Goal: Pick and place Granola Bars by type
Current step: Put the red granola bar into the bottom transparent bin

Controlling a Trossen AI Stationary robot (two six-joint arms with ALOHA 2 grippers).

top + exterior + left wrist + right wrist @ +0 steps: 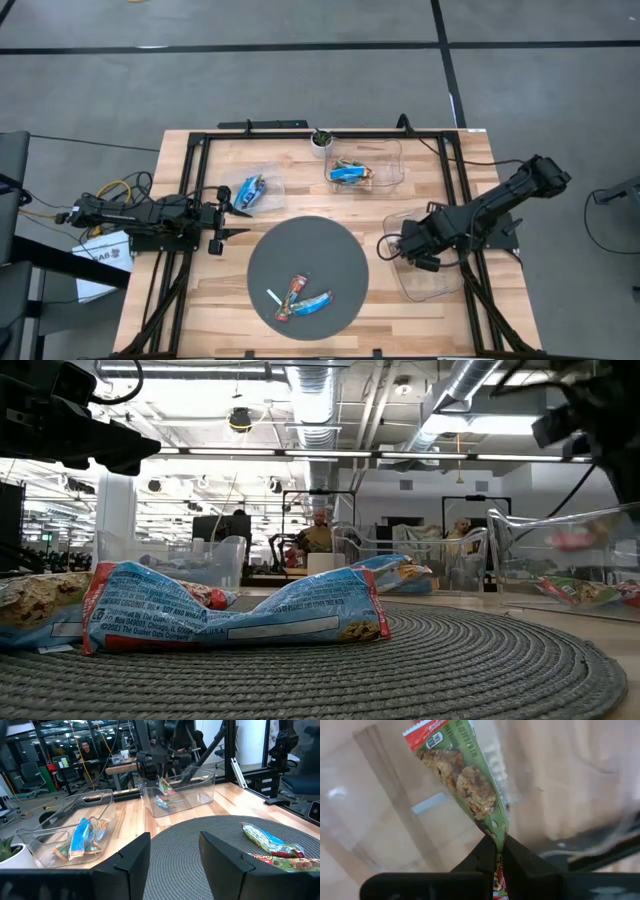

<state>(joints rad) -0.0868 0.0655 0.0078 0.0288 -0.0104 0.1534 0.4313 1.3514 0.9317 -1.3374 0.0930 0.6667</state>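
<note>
On the round grey woven mat [308, 268] at lower centre lie two foil-wrapped granola bars [303, 296]. Three clear plastic bins [386, 172] hold other bars. The right gripper [499, 851], at centre right over a bin, pinches one green-and-red granola bar [465, 775]. The left gripper [172, 852], centre left, stands open and empty.

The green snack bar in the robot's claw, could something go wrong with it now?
Maybe. The right gripper pinches the green bar partway along its wrapper, but it could slip out early or swing. It hangs over the clear bin beside the right arm's base, so it might land on the rim or the table instead of inside. The left gripper waits open beside the grey mat.
</note>
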